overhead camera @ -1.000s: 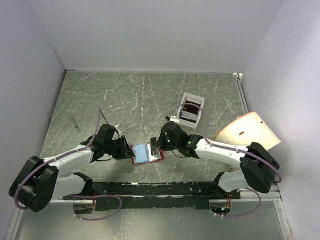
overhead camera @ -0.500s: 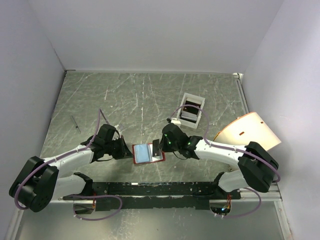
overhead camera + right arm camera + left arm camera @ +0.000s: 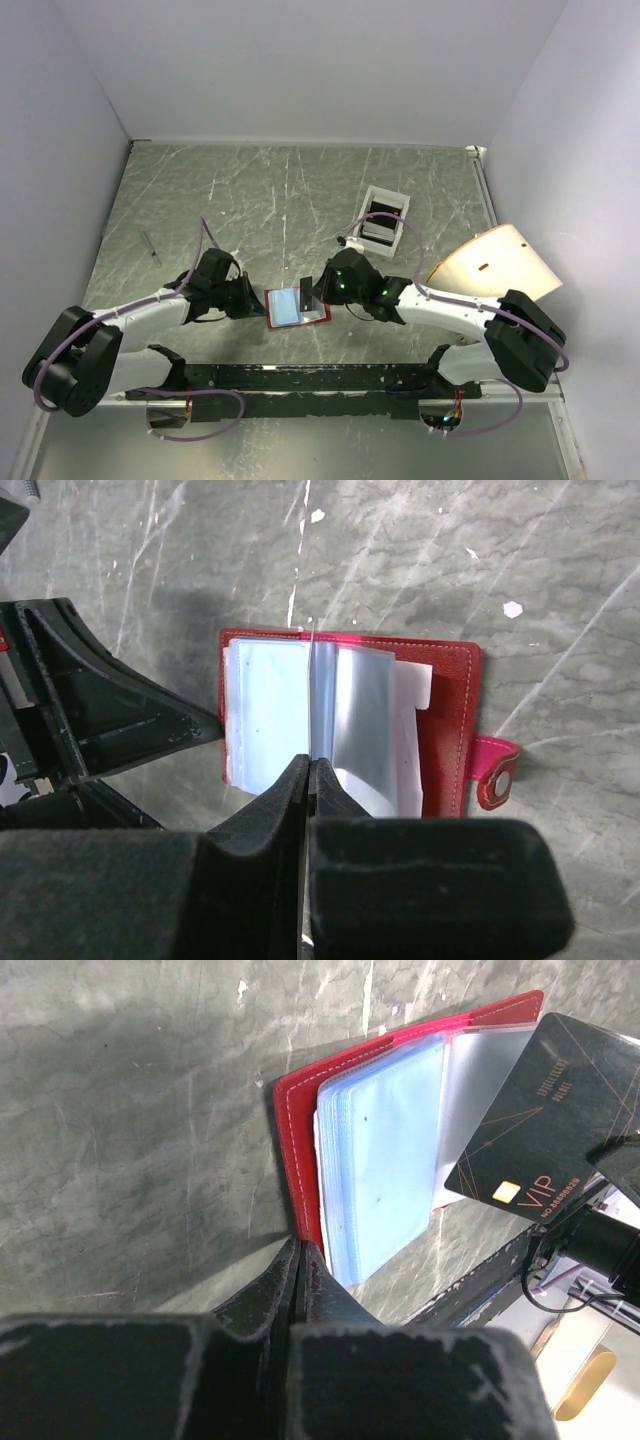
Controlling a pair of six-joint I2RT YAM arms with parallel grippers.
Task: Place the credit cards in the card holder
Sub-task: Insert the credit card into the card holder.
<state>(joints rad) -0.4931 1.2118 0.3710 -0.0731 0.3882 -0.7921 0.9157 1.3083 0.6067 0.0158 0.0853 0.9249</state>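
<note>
Presently, the wallet (image 3: 297,306) lay open on the table (image 3: 250,200) near its front edge, between the two arms. Its red cover was down and its pale blue pockets (image 3: 385,1150) faced up. Its snap tab (image 3: 495,772) stuck out on the side toward the right arm.

As found, the left gripper (image 3: 300,1248) had its jaws clenched on the edge of the red cover at the wallet's left side. The fingers met at the cover with no gap to be seen.

The right gripper (image 3: 308,765) had its jaws clamped on a dark card (image 3: 545,1125). A gold chip and "VIP" lettering were legible in the left wrist view. The card was held on edge, tilted, above the pockets. From the right wrist it appeared as a thin line crossing the middle of the sleeves. One lower corner sat against a clear sleeve (image 3: 490,1070) that stood up from the stack. Whether that corner had entered a pocket could not be told.

A white box (image 3: 398,232) stood on the table beyond the right gripper, apart from the wallet. It held further cards (image 3: 378,218), a dark one among them. A tan fan-shaped panel (image 3: 495,262) was at the table's right edge. A thin stick (image 3: 150,246) lay toward the left.
</note>
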